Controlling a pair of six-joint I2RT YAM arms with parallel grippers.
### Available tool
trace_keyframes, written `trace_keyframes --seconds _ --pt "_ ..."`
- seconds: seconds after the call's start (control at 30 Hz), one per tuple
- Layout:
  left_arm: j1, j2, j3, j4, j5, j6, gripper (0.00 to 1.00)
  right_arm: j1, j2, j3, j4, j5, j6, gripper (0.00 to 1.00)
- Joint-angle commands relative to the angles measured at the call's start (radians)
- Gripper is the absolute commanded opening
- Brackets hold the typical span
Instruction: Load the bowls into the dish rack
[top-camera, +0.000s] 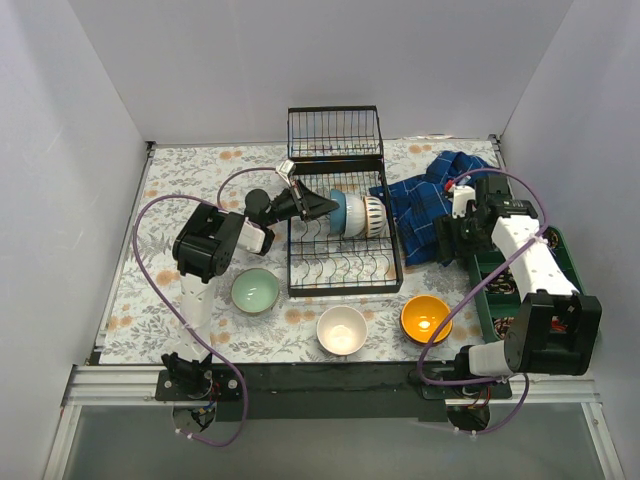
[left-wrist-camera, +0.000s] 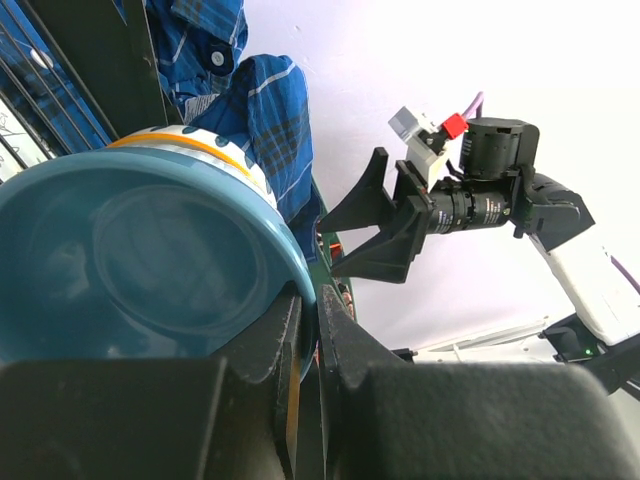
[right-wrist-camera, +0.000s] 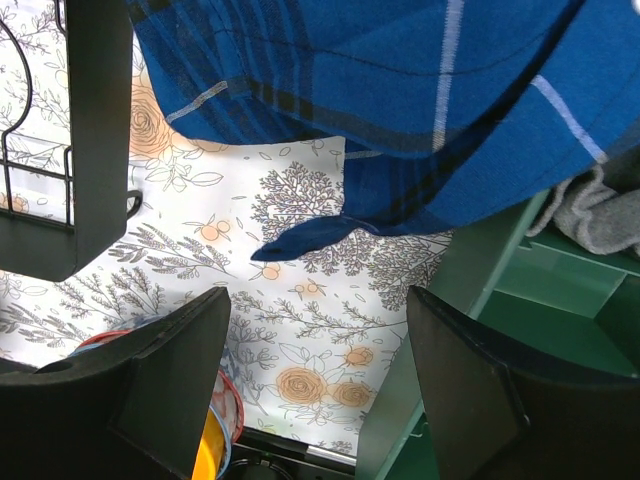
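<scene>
Left gripper (left-wrist-camera: 308, 300): fingers drawn nearly together, apparently pinching the rim of the blue bowl (left-wrist-camera: 140, 260). That bowl stands on edge among the tines of the dish rack (top-camera: 345, 289), against a white ribbed bowl (top-camera: 372, 215) with an orange band, also racked. Right gripper (right-wrist-camera: 320, 300): spread wide, nothing in it, hanging over the table beside the blue plaid cloth (right-wrist-camera: 400, 100) and the green tray (right-wrist-camera: 540, 300). Progress, by my reckoning: two bowls in, three to go. The green bowl (top-camera: 255, 291), white bowl (top-camera: 342, 330) and orange bowl (top-camera: 426, 319) sit upright on the table just in front of the rack. No brand, label or legible writing anywhere.
</scene>
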Motion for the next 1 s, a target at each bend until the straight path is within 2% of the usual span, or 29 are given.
trace_keyframes --seconds 0.0,0.2,0.5,0.83,0.93,0.97 --pt "-0.010 0.035 0.016 0.261 -0.027 -0.321 0.00 0.013 0.028 0.027 -0.014 -0.011 -0.018 0.80" --pt "-0.001 0.046 -0.013 0.272 -0.001 -0.329 0.00 0.054 0.060 0.072 0.003 -0.014 -0.018 0.80" --pt "0.055 -0.020 -0.054 0.102 0.087 -0.174 0.00 0.077 0.037 0.087 0.006 -0.013 -0.013 0.80" --pt "0.058 -0.081 -0.114 -0.058 0.102 -0.010 0.00 0.080 0.002 0.050 0.020 -0.036 -0.010 0.80" --pt "0.058 -0.098 -0.100 -0.150 0.110 0.042 0.14 0.079 -0.012 0.041 0.023 -0.043 -0.009 0.80" --pt "0.058 -0.117 -0.099 -0.173 0.113 0.061 0.25 0.079 -0.018 0.031 0.029 -0.045 -0.007 0.80"
